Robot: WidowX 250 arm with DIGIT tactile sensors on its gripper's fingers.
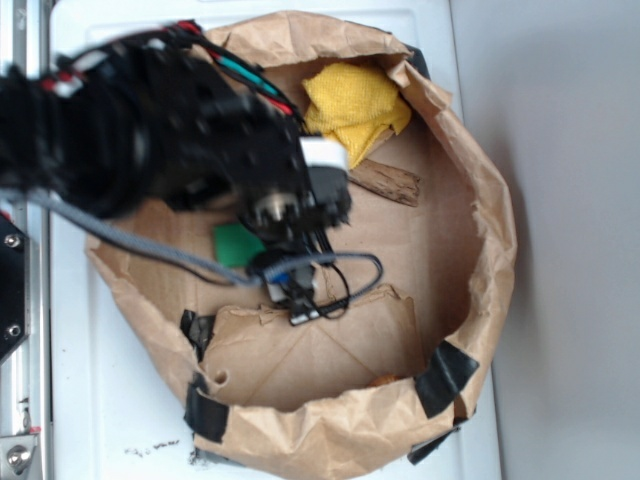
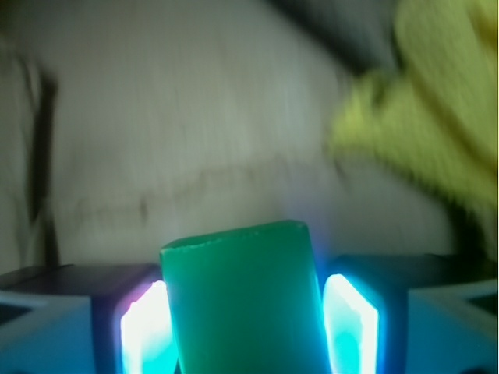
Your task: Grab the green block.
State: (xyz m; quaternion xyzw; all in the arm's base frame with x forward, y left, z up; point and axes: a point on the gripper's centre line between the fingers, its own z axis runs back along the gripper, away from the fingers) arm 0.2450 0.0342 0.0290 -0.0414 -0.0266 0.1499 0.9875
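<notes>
A white table (image 1: pixel 120 400) carried a crumpled brown paper bag (image 1: pixel 480 200), its rim patched with black tape (image 1: pixel 445 375), with a yellow cloth (image 1: pixel 355 105) and a brown wood piece (image 1: pixel 388 182) at its far side. The hand (image 2: pixel 245 319) pinched the green block (image 2: pixel 242 300) between both fingers (image 2: pixel 144 327), the block's long axis pointing straight out from the hand toward the bag's floor.

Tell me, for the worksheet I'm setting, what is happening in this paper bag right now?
A WidowX arm is reaching into a cut-down brown paper bag after the green block. In the wrist view the block sits between the two fingers of the claw, with both pads right against its sides. Whether it is off the bag floor cannot be told. A yellow cloth and a brown wood piece lie untouched at the far side.
</notes>
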